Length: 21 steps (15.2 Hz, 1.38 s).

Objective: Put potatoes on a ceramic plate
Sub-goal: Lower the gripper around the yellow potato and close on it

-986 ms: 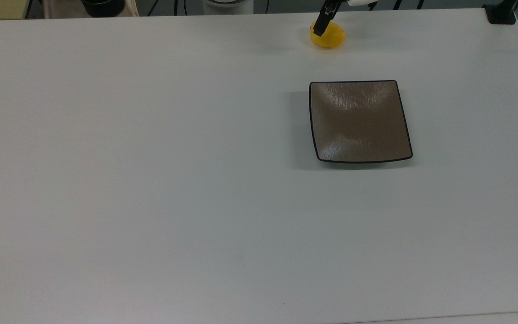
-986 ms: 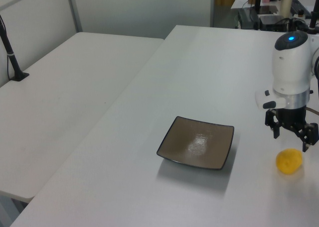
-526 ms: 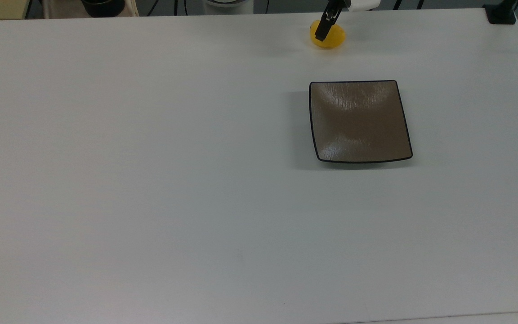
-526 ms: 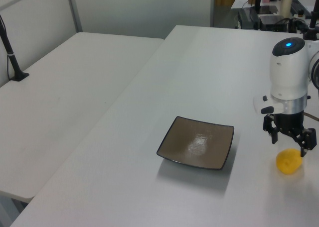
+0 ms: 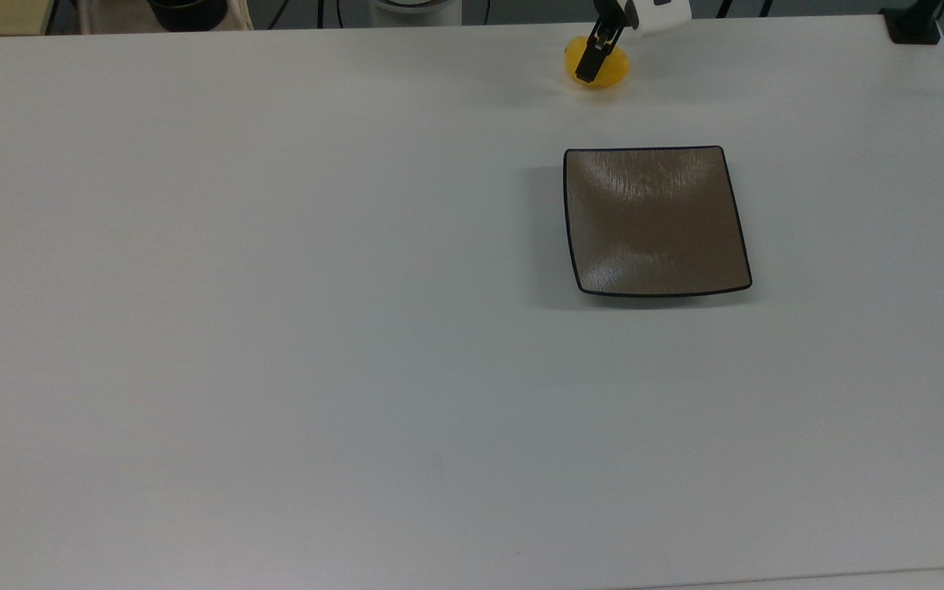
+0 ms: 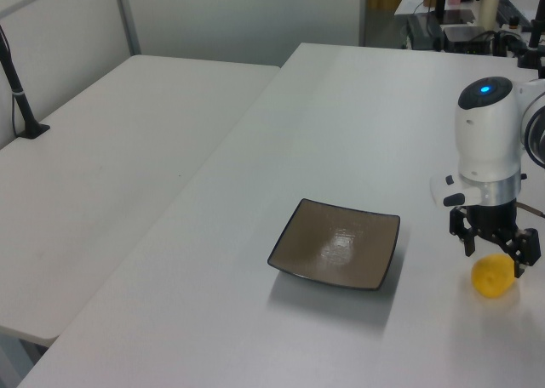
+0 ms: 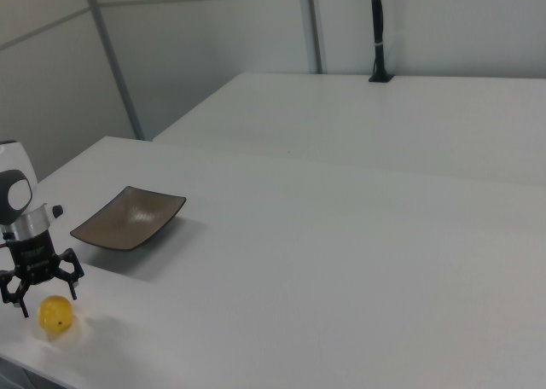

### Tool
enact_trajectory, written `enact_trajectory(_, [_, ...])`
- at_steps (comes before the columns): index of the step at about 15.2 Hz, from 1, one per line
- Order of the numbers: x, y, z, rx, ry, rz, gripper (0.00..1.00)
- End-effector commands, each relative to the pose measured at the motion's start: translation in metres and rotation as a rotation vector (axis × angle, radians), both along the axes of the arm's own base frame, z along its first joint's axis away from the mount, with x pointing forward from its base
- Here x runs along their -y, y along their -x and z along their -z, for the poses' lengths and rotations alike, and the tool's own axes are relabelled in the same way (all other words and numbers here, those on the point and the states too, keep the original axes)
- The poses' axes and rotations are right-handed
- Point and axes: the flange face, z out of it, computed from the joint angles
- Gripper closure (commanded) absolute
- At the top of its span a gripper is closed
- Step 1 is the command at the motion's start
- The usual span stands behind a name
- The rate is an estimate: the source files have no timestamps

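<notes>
On the white worktop (image 5: pixel 275 328) sits the ceramic plate (image 5: pixel 656 220), square, brown-grey and glossy with a thin black rim and corners that curl up a bit. Nothing's in it, just the bare streaky surface with a shiny patch near the middle in the left view (image 6: pixel 336 253). In the right view (image 7: pixel 130 217) it shows as a shallow dish, also bare.

The potato (image 5: pixel 607 70) is off the plate, lying on the worktop near the far edge in the top view, apart from the plate's top-left corner. It's a small bright yellow lump. In the top view its long axis runs roughly left to right across the picture, though part of it is covered by a black finger so the outline isn't fully clear. In the left view (image 6: pixel 495 277) and the right view (image 7: pixel 55 313) it looks closer to round, so which way it points can't really be told there.

The claw (image 6: pixel 495 250) hangs right over the potato, spread wide, one black finger (image 6: pixel 467 235) on each side of it and the tips down around its top. Can't tell if the fingers actually touch it. In the right view the claw (image 7: pixel 40 288) straddles the potato the same way, white arm body (image 6: pixel 486 141) straight above
</notes>
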Motion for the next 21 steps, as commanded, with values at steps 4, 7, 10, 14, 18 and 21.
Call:
enact_trajectory(4, [-0.003, 0.007, 0.017, -0.008, 0.000, -0.043, 0.04])
enact_trajectory(7, [-0.003, 0.006, 0.019, -0.005, 0.009, -0.055, 0.19])
enact_trajectory(10, [-0.003, 0.006, 0.019, -0.002, 0.012, -0.060, 0.26])
enact_trajectory(14, [-0.003, 0.006, 0.017, 0.004, 0.016, -0.064, 0.39])
enact_trajectory(18, [-0.006, -0.003, 0.001, 0.043, 0.007, -0.017, 0.39])
enact_trajectory(21, [-0.016, -0.016, -0.023, 0.095, -0.014, 0.096, 0.38])
